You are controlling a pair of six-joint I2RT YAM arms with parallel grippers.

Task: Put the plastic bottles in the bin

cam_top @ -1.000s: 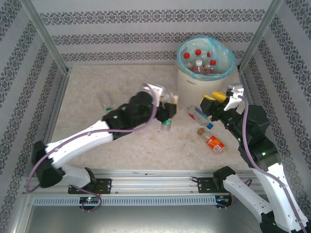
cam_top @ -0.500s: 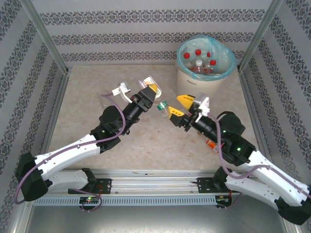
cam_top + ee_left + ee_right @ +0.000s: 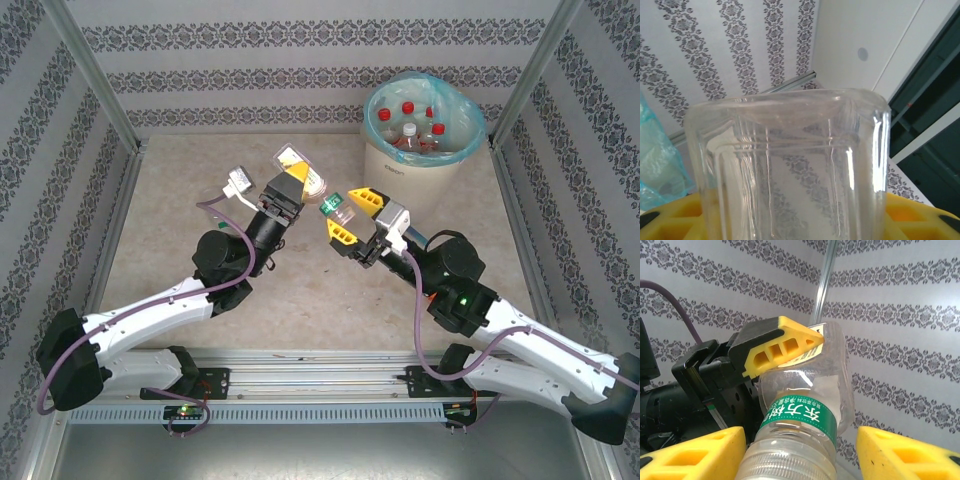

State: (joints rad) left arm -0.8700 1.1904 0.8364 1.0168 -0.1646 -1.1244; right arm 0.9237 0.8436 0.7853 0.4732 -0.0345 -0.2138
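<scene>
Apparently light and crushable, the green-label bottle (image 3: 798, 416) is gripped at its base by the left jaws; the right jaws are spread around its stiffer neck end.

A bottle (image 3: 322, 195) bridges left gripper (image 3: 300, 172) and right gripper (image 3: 346, 216), near the bin (image 3: 400, 176).
</scene>
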